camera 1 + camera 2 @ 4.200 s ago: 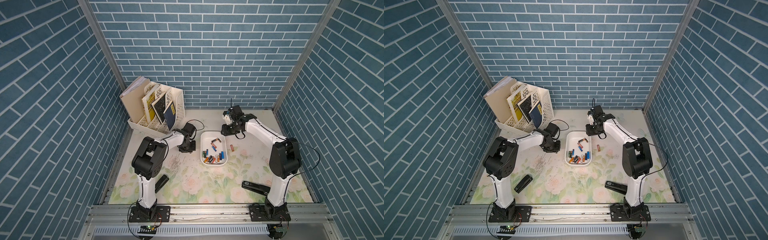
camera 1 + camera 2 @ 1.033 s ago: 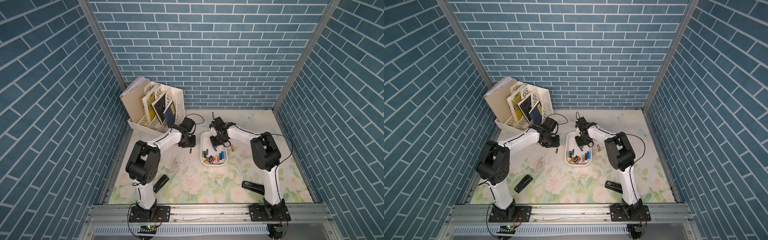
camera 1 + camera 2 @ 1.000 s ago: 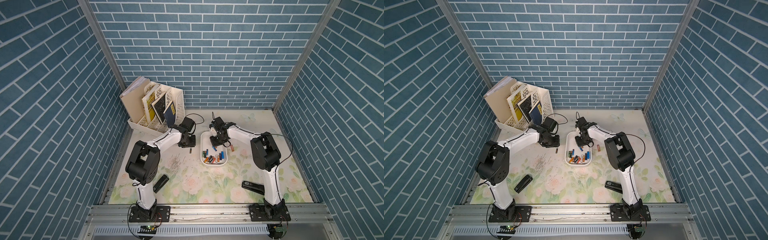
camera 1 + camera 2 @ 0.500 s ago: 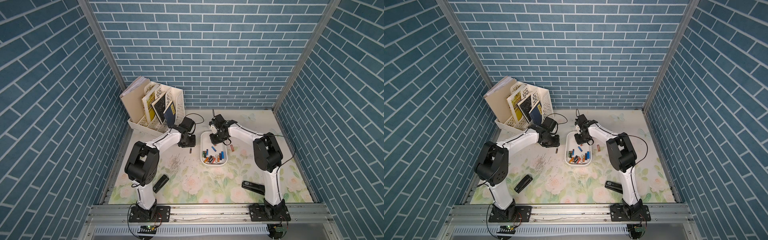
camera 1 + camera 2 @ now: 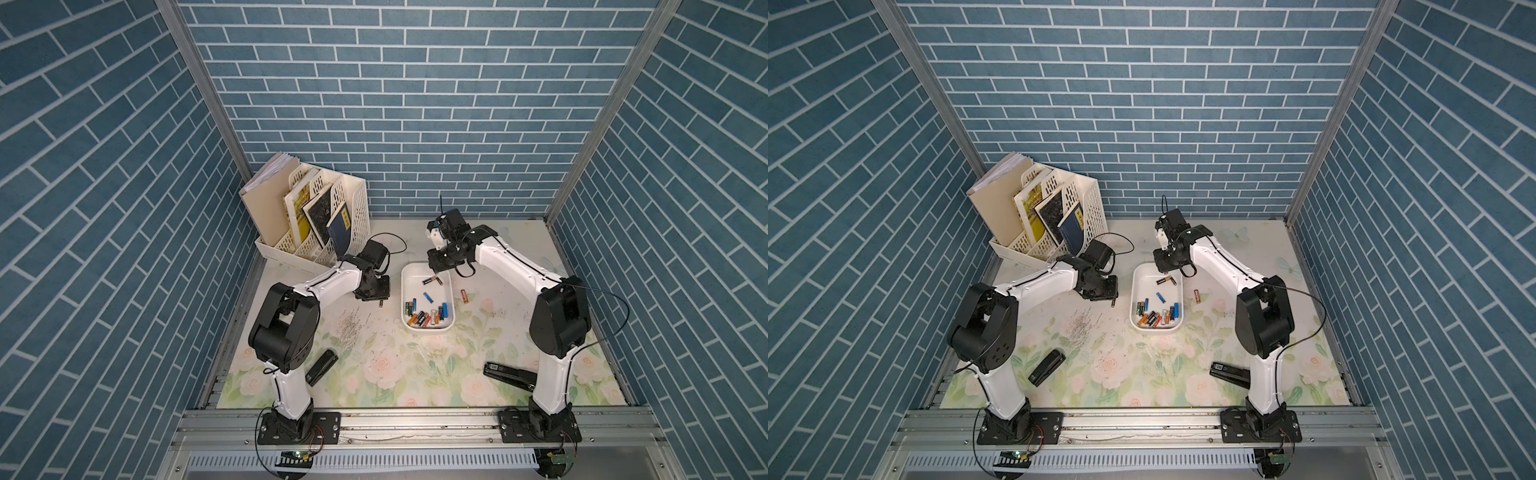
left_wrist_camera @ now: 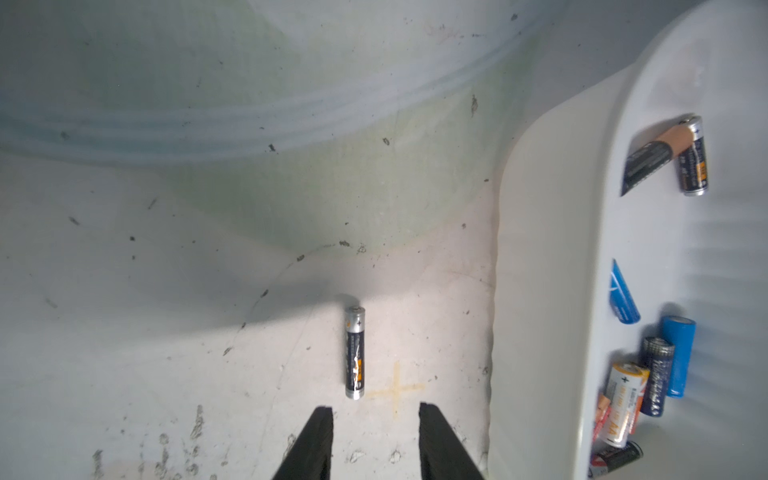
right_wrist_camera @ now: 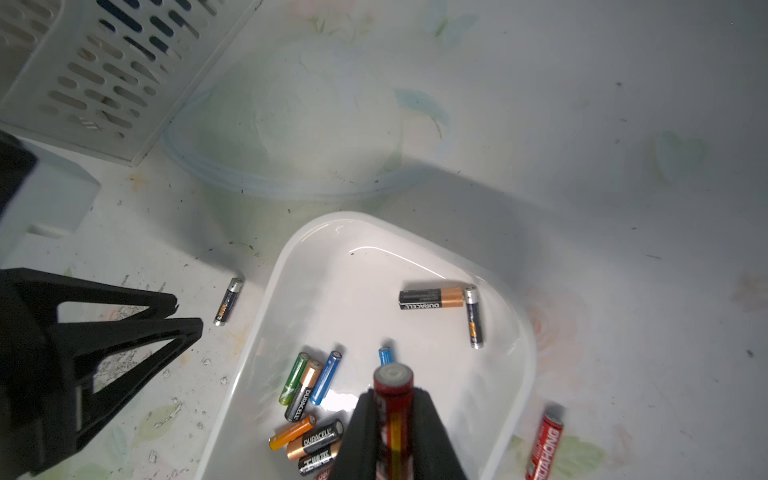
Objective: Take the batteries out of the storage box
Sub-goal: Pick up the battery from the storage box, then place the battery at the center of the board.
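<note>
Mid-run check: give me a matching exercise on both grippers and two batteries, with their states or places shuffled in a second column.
Column A
1. right gripper
2. left gripper
3. Duracell battery
4. slim black battery

Column B
a. open, nothing between the jaws
b. lying in the storage box
c. shut on a red battery
d. on the mat, outside the box

Pairs: 1-c, 2-a, 3-b, 4-d

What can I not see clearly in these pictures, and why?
Right wrist view: red battery label, partly covered by right gripper.
Top views: batteries in storage box, too small to count.
Left wrist view: storage box right side, cut by edge.
Top view: black stapler end, behind right arm.
</note>
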